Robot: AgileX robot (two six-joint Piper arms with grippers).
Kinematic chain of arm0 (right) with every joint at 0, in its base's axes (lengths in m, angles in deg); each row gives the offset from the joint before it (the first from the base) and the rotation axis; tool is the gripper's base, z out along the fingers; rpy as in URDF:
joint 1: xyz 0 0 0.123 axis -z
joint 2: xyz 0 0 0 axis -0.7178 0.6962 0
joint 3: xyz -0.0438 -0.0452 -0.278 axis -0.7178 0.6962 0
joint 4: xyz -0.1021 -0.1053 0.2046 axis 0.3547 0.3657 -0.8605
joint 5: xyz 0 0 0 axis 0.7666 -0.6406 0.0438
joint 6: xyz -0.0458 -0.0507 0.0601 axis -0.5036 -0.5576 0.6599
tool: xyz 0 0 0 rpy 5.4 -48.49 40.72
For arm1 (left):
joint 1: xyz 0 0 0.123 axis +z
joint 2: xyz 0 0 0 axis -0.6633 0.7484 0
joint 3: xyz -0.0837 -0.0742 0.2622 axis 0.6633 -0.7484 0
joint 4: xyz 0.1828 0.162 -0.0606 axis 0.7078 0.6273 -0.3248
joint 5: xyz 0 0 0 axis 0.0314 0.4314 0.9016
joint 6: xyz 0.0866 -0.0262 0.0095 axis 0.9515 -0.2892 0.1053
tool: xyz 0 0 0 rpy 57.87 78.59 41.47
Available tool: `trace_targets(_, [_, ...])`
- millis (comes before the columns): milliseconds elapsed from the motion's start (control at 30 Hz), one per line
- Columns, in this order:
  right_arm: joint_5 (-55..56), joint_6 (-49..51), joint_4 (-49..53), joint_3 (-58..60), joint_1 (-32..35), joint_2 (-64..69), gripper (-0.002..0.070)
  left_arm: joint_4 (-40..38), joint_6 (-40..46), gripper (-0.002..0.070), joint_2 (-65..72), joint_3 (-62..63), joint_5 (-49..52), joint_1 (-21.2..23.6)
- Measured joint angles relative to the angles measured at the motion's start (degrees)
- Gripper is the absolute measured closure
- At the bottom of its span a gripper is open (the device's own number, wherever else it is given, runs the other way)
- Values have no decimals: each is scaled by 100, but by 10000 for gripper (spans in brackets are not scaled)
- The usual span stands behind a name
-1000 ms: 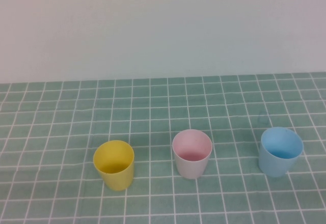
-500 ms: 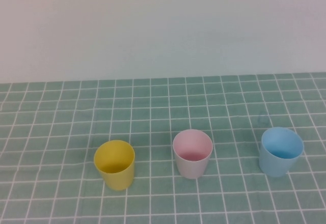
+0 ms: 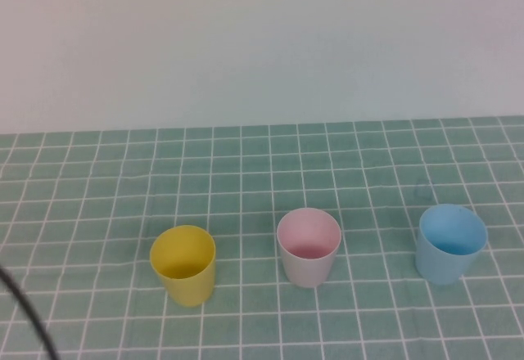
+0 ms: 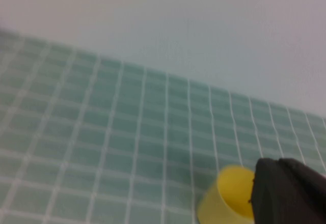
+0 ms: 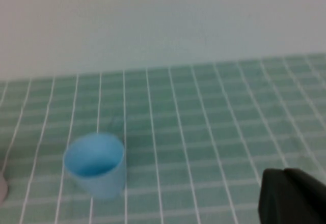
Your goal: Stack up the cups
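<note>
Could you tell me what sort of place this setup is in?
Probably a lab or test bench: a green grid-patterned tabletop against a bare pale wall, holding only a yellow cup, a pink cup and a light blue cup. The left gripper and right gripper show only in their own wrist views.

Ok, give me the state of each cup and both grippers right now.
yellow cup: upright, empty, unstacked.
pink-lined cup: upright, empty, standing alone.
light blue cup: upright, empty, unstacked.
left gripper: near the yellow cup, holding nothing visible.
right gripper: apart from the light blue cup.
</note>
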Motion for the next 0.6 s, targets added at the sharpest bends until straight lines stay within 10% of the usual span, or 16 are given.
trace_targets(267, [-1580, -903, -473, -56, 0, 350, 678, -1836, 1769, 678, 1530, 70, 681, 0])
trace_targets(600, [-1580, -1190, -1227, -56, -10, 350, 678, -2037, 2432, 592, 3770, 1034, 1213, 0])
